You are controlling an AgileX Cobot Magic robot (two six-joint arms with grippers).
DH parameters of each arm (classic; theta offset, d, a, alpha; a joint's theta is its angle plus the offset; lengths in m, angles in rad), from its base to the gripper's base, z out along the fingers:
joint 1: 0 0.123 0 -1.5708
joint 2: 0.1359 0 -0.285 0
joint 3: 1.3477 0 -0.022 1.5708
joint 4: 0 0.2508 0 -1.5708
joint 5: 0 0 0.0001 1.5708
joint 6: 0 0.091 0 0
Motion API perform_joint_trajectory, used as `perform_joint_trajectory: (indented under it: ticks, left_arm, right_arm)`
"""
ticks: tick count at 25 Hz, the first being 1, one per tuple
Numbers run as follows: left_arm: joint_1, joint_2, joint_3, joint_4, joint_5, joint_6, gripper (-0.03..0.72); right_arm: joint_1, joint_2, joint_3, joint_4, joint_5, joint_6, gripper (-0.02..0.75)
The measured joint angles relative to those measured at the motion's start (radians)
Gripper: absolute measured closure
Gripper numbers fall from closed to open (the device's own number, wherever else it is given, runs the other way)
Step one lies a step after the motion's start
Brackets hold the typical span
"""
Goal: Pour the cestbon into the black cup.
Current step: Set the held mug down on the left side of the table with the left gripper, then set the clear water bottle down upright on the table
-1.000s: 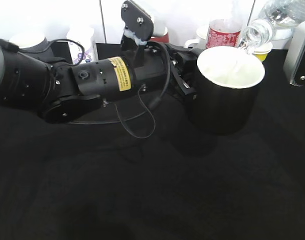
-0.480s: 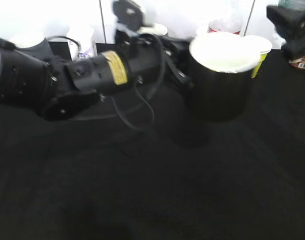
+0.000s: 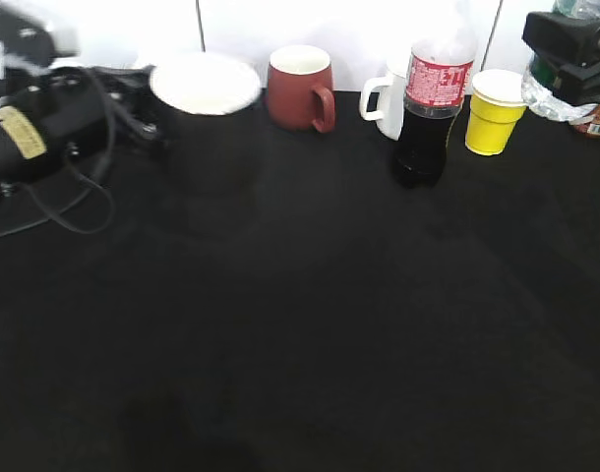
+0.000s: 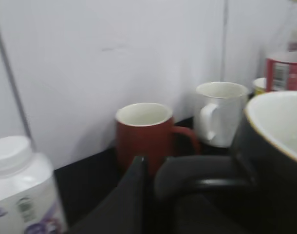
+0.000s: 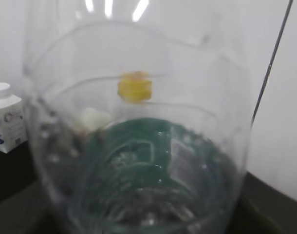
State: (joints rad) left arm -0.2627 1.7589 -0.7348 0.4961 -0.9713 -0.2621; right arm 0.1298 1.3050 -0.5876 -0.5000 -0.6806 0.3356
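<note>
The black cup (image 3: 197,133), with its white inside, is at the back left, and my left gripper (image 3: 133,93) is shut on its handle. In the left wrist view the cup (image 4: 277,151) fills the right side, and its loop handle sits against my gripper finger (image 4: 156,178). My right gripper (image 3: 573,41) at the top right edge is shut on the cestbon (image 3: 542,93). Only part of the clear bottle shows there. In the right wrist view the cestbon (image 5: 139,161) fills the frame, its green label seen through the plastic, and the jaws are hidden.
Along the back wall stand a brick-red mug (image 3: 300,88), a white mug (image 3: 382,98), a cola bottle (image 3: 433,108), a yellow cup (image 3: 497,110) and a small brown-drink bottle (image 3: 597,120). A white jar (image 4: 17,187) stands at the left.
My left arm has swung from the centre right to the far left, carrying the black cup. The cestbon, tilted over the cup a second ago, has drawn back to the top right corner.
</note>
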Motion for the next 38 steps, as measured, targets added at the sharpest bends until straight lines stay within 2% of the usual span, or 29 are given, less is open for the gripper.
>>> perform_joint_trajectory:
  ticks: [2, 6, 15, 17, 18, 19, 21, 27, 31, 34, 38]
  left_arm:
    - [0.029, 0.082, 0.000, -0.078, -0.113, 0.011, 0.641]
    - [0.031, 0.234, -0.002, -0.209, -0.146, 0.048, 0.641]
    - [0.032, 0.339, -0.022, -0.256, -0.188, 0.052, 0.638]
    - [0.032, 0.339, -0.022, -0.251, -0.200, 0.045, 0.594]
    - [0.033, 0.339, -0.024, -0.250, -0.204, 0.039, 0.488]
    - [0.034, 0.339, -0.024, -0.242, -0.205, 0.036, 0.437]
    - [0.035, 0.335, -0.015, -0.239, -0.215, 0.033, 0.410]
    - [0.034, 0.213, 0.224, -0.294, -0.236, 0.032, 0.405]
    - [0.022, 0.015, 0.411, -0.268, -0.234, 0.032, 0.405]
    - [0.021, -0.109, 0.441, -0.189, -0.236, 0.032, 0.405]
    - [0.021, -0.184, 0.441, -0.137, -0.240, 0.025, 0.405]
  right_arm:
    - [0.000, 0.000, 0.000, 0.000, 0.000, 0.000, 0.262]
    - [0.000, 0.000, 0.000, 0.000, 0.000, 0.001, 0.262]
    - [0.000, 0.000, 0.000, 0.000, 0.001, 0.001, 0.262]
    - [0.000, 0.000, 0.000, 0.000, 0.001, 0.001, 0.262]
    - [0.000, 0.000, 0.000, 0.000, 0.001, 0.001, 0.262]
    - [0.000, 0.000, 0.000, 0.000, 0.001, 0.001, 0.262]
    - [0.000, 0.000, 0.000, 0.000, 0.001, 0.001, 0.262]
    - [0.000, 0.000, 0.000, 0.008, 0.007, 0.001, 0.262]
    - [0.000, 0.147, 0.000, 0.134, 0.019, -0.005, 0.262]
    - [0.000, 0.335, 0.000, 0.145, -0.100, -0.083, 0.262]
    - [0.000, 0.501, 0.000, 0.233, -0.189, -0.137, 0.262]
